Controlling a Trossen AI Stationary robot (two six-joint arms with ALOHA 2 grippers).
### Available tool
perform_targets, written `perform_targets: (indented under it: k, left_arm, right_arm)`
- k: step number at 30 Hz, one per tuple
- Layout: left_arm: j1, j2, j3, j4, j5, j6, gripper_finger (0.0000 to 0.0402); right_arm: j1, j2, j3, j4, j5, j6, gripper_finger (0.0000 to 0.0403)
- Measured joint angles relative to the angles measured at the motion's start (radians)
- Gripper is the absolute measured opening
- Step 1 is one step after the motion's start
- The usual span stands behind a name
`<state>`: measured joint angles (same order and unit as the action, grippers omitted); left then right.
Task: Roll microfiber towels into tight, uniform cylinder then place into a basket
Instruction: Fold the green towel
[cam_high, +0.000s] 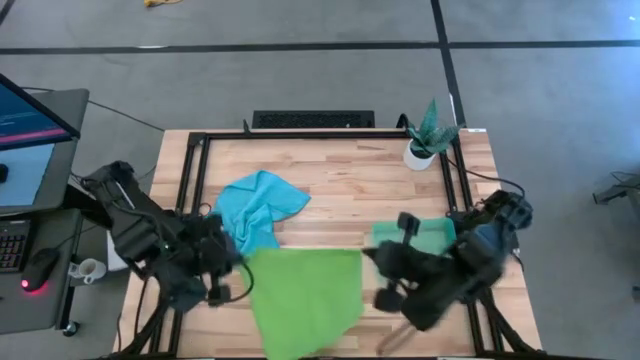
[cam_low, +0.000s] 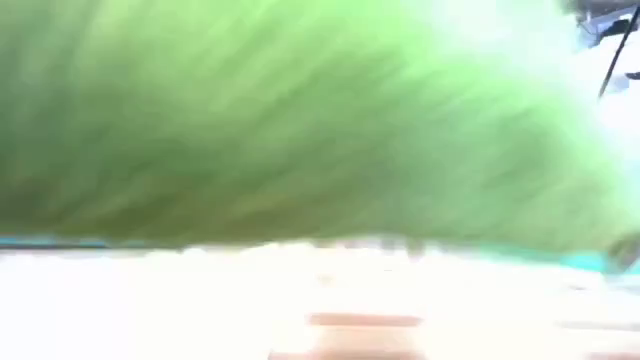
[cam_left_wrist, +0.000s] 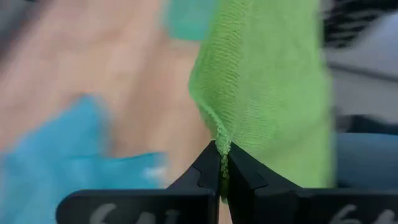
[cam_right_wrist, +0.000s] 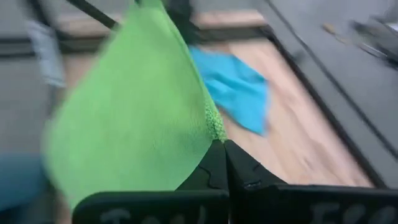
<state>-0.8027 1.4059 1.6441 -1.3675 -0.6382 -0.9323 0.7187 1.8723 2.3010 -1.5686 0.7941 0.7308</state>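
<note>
Green towel (cam_high: 305, 295) hangs at the table's near edge, each top corner pinched by my left gripper (cam_left_wrist: 222, 163) and right gripper (cam_right_wrist: 219, 142). Thin bites may slip. Blue towel (cam_high: 258, 207) mid-table, basket (cam_high: 418, 236) right.

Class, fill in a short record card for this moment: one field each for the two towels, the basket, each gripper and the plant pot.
green towel: held up spread between both grippers, over the table's near edge
blue towel: crumpled on the table, unrolled
basket: on the table, partly hidden by the right arm
left gripper: shut on a green towel corner
right gripper: shut on another corner
plant pot: upright at the far right corner
</note>
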Motion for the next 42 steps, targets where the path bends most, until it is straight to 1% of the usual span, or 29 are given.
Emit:
perform_targets:
  k: [3, 7, 10, 13, 17, 21, 24, 26, 29, 32, 36, 39, 42]
  left_arm:
    - [0.037, 0.0, -0.032, -0.086, -0.062, -0.004, 0.0]
    - [0.092, 0.002, -0.118, -0.081, -0.072, 0.035, 0.0]
    - [0.132, 0.002, -0.212, -0.073, -0.086, 0.041, 0.0]
    - [0.172, 0.002, -0.298, -0.067, -0.124, 0.042, 0.0]
    - [0.217, 0.003, -0.389, 0.005, -0.152, 0.097, 0.0]
    - [0.26, 0.003, -0.466, 0.113, -0.173, 0.203, 0.0]
    - [0.288, 0.003, -0.522, 0.206, -0.174, 0.288, 0.0]
    - [0.298, 0.003, -0.554, 0.268, -0.156, 0.331, 0.0]
    - [0.303, 0.003, -0.589, 0.337, -0.13, 0.38, 0.0]
    - [0.303, 0.003, -0.605, 0.349, -0.126, 0.389, 0.0]
    - [0.3, 0.003, -0.609, 0.344, -0.126, 0.39, 0.0]
    - [0.296, 0.003, -0.609, 0.35, -0.121, 0.39, 0.0]
    - [0.285, 0.003, -0.609, 0.377, -0.063, 0.405, 0.0]
  right_arm:
    - [-0.057, 0.001, -0.088, -0.001, -0.006, 0.025, 0.0001]
    - [-0.111, 0.001, -0.191, 0.0, -0.007, 0.04, 0.0001]
    - [-0.157, 0.001, -0.269, 0.003, -0.005, 0.072, 0.0001]
    - [-0.199, 0.001, -0.331, 0.01, 0.001, 0.081, 0.0001]
    - [-0.243, 0.0, -0.4, 0.017, -0.004, 0.079, 0.0001]
    - [-0.264, -0.001, -0.481, 0.014, 0.004, 0.036, 0.0001]
    - [-0.276, -0.001, -0.548, 0.016, 0.001, 0.021, 0.0001]
    - [-0.279, -0.001, -0.589, 0.015, -0.008, 0.021, 0.0001]
    - [-0.277, -0.001, -0.64, 0.038, -0.018, 0.02, 0.0001]
    - [-0.27, -0.001, -0.669, 0.081, -0.049, 0.014, 0.0001]
    - [-0.256, -0.001, -0.727, 0.205, -0.068, -0.076, 0.0001]
    - [-0.247, -0.001, -0.755, 0.283, -0.072, -0.105, 0.0001]
    - [-0.237, -0.001, -0.784, 0.335, -0.08, -0.112, 0.0001]
